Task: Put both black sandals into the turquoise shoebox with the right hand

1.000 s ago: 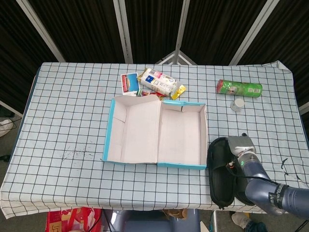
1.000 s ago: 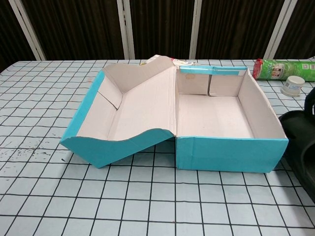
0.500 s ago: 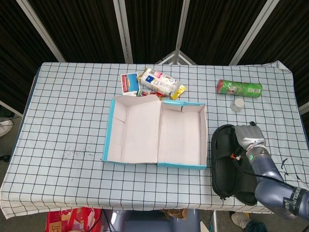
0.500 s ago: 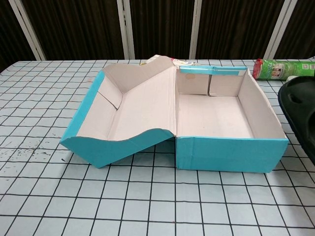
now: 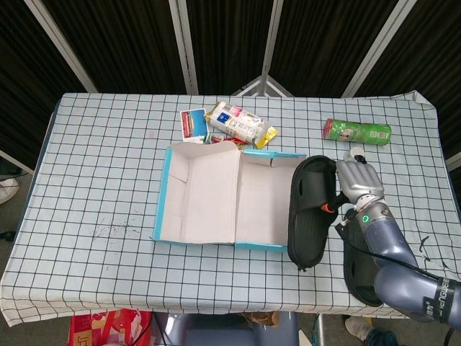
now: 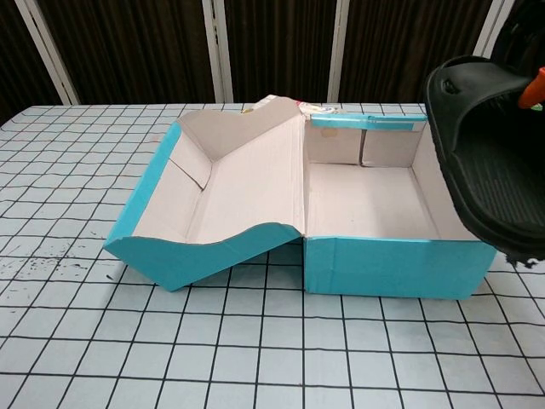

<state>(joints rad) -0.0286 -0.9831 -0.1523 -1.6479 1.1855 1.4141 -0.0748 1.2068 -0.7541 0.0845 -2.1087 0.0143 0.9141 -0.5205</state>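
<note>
The turquoise shoebox point(image 5: 266, 246) lies open in the middle of the table, its lid folded out to the left and its inside bare. My right hand point(image 5: 354, 182) grips one black sandal point(image 5: 310, 210) by its strap and holds it lifted and tilted over the box's right wall. In the chest view this sandal point(image 6: 494, 162) hangs above the right end of the shoebox point(image 6: 392, 268), top side toward the camera. The second black sandal point(image 5: 356, 268) lies on the table near the front right edge, partly hidden by my right forearm. My left hand shows in neither view.
A green can point(image 5: 358, 130) lies on its side at the back right. Snack packets point(image 5: 235, 122) and a red card point(image 5: 193, 122) lie just behind the box. The table's front edge runs close below the lying sandal.
My right hand has lifted one sandal off the table and carried it left and up, from beside the other sandal to above the box's right wall.
</note>
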